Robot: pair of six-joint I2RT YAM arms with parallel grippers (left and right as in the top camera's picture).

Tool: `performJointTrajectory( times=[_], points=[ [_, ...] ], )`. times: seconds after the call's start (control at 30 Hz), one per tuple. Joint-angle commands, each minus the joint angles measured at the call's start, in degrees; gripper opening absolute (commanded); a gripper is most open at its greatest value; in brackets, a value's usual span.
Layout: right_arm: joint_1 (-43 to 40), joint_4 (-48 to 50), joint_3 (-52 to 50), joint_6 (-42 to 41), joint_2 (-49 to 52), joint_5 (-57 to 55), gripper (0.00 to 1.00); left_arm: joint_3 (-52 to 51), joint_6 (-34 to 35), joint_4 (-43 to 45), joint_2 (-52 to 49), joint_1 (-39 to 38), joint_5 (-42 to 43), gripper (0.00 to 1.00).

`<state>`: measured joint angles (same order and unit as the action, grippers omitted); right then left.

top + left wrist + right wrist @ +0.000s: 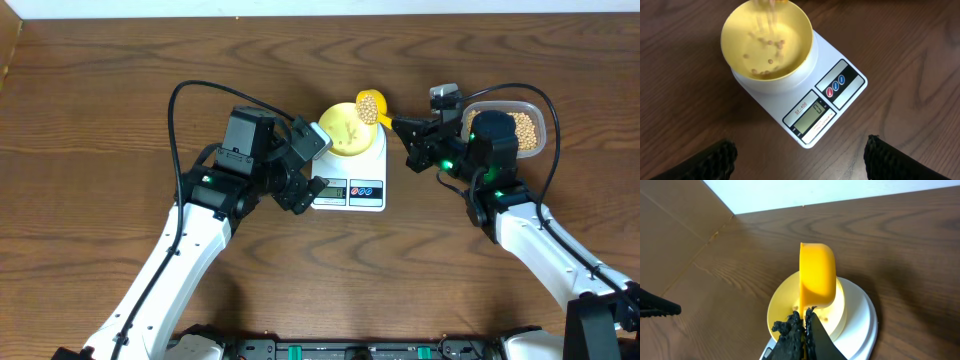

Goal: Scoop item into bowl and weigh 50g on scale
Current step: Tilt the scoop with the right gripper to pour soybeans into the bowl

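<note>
Scale [832, 55] readout too blurred to read, perhaps one digit. Beans [769, 61] are a smear in the bowl [740, 30] on the scale. Tub [528, 125] half hidden behind right arm. Right gripper [805, 319] clamped on scoop [817, 275] handle. Left gripper [800, 150] spread, empty. Dark wood table [100, 100].

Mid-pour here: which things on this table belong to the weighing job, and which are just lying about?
In the job: beans, yellow scoop held by the right gripper, bowl, scale, clear tub of beans.
Not in the job: black cables on the arms, wooden table.
</note>
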<state>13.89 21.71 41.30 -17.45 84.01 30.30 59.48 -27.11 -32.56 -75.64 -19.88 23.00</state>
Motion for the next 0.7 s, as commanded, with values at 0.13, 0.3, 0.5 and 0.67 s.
performJointTrajectory(
  times=[0.13, 0.3, 0.5, 0.67],
  points=[
    [0.5, 0.1, 0.6, 3.4, 0.5, -0.2, 0.01, -0.4, -0.9, 0.0, 0.4, 0.3, -0.1, 0.84],
    [0.5, 0.1, 0.6, 3.4, 0.5, -0.2, 0.01, -0.4, -0.9, 0.0, 0.4, 0.3, -0.1, 0.84],
    [0.5, 0.2, 0.6, 4.5, 0.5, -0.2, 0.01, -0.4, -0.9, 0.0, 0.4, 0.3, -0.1, 0.84],
    [0.5, 0.2, 0.6, 4.8, 0.5, -0.2, 0.01, -0.4, -0.9, 0.0, 0.4, 0.3, -0.1, 0.84]
  ],
)
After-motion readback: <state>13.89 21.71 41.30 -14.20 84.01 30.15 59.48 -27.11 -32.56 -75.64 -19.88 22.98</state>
